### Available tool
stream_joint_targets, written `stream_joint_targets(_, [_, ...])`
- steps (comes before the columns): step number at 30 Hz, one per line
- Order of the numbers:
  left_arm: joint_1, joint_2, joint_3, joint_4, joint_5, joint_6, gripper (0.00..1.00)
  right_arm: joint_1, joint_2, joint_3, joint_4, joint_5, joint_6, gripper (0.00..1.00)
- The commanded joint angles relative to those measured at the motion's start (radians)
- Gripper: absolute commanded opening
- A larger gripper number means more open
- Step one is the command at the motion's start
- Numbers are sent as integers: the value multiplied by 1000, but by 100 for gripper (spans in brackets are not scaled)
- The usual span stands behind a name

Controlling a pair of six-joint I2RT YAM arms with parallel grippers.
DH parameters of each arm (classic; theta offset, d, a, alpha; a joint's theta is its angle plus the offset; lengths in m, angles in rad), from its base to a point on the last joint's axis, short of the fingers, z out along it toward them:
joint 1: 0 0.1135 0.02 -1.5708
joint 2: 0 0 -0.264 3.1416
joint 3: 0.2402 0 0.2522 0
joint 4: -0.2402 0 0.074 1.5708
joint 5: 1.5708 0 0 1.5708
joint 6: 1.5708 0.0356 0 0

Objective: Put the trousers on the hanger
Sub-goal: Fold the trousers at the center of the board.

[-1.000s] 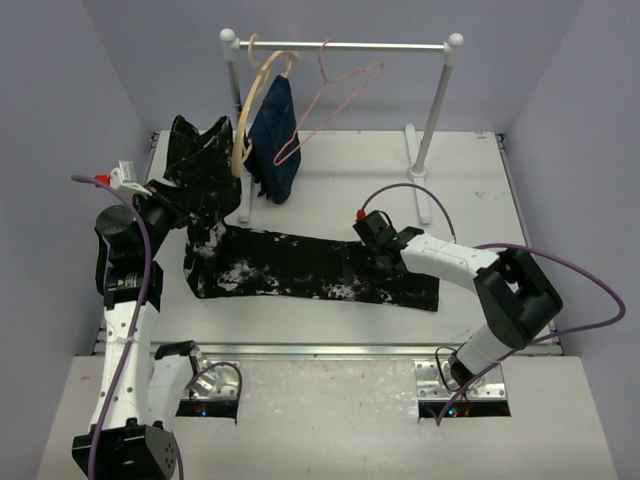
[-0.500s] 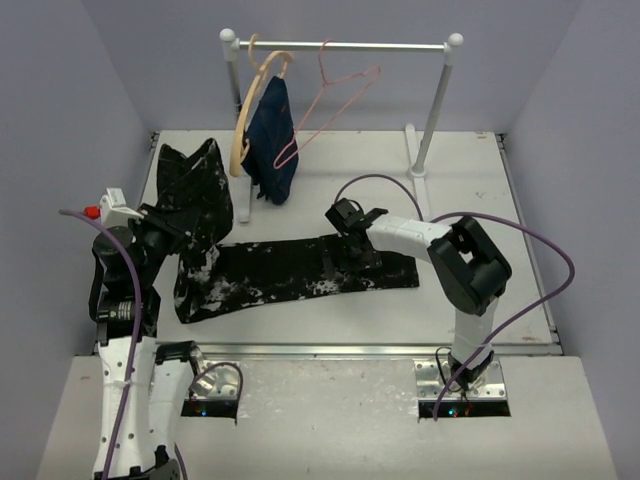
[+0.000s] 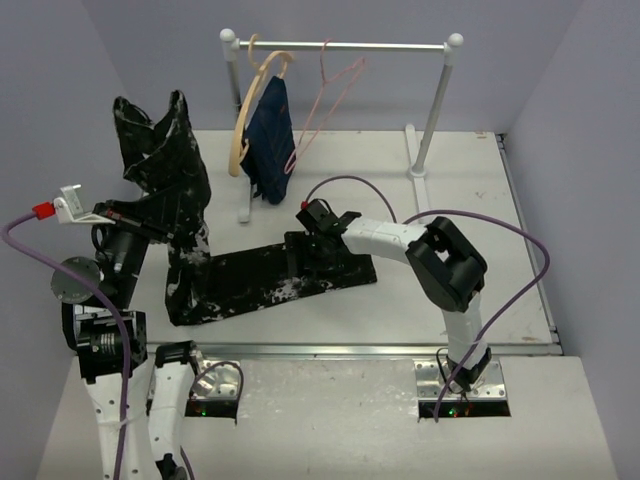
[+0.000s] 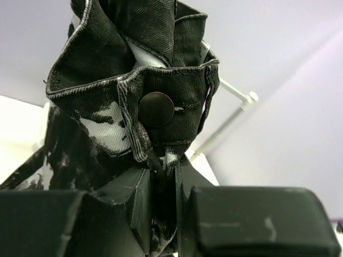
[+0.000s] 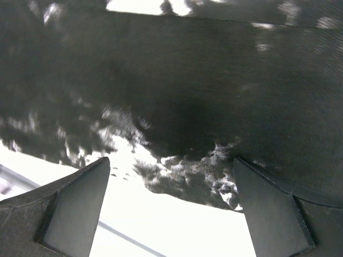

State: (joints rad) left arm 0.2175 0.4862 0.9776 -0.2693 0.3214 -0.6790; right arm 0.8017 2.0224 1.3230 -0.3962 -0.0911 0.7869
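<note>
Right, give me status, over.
Left gripper shut on trousers waistband, raised. Right gripper open over legs on table. Hanger bare on rail, navy garment beside it.

Seen from above, the rack barred the table's 12 o'clock edge, with both posts and their feet standing on the surface. Under the bar, the span from 12 toward 1 o'clock was an open gap reaching the right post. At 11 o'clock the wooden hanger, navy garment and pink hanger crowded the space. The trousers covered the centre toward 8 o'clock. Their upper part rose as a tall dark curtain at 10 o'clock, pinched in the left gripper. The right gripper, jaws wide, sat at the trouser leg in the centre, and its arm and cable crossed in from 5 o'clock. From 2 to 4 o'clock the table lay bare.
</note>
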Motion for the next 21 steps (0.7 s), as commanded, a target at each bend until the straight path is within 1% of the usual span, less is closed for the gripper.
stream_joint_targets(1, [8, -21, -105, 247, 141, 8, 0, 17, 11, -11, 72, -92, 96, 98])
stream_joint_targets(3, [9, -36, -158, 288, 137, 12, 0, 17, 12, 18, 51, -109, 77, 99])
stream_joint_targets(8, [0, -28, -246, 300, 84, 98, 0, 0, -128, -85, 98, -131, 43, 99])
stream_joint_targets(11, [-6, -36, -304, 332, 78, 131, 0, -22, -209, -148, 102, -161, 24, 99])
stream_joint_targets(13, [-6, -45, -343, 351, 68, 134, 0, -33, -266, -179, 99, -164, 4, 99])
stream_joint_targets(15, [-6, -51, -389, 390, 39, 123, 0, -44, -361, -216, 82, -168, -13, 99])
stream_joint_targets(16, [-6, -46, -397, 390, 38, 118, 0, -47, -364, -230, 82, -165, -18, 99])
stream_joint_targets(18, [-7, -26, -417, 422, -7, 103, 0, -60, -466, -274, 68, -164, -35, 99])
stream_joint_targets(20, [-32, 6, -430, 446, -51, 79, 0, -83, -517, -300, 43, -165, -52, 99])
stream_joint_targets(21, [-54, 15, -435, 451, -103, 68, 0, -94, -557, -309, 23, -164, -57, 99])
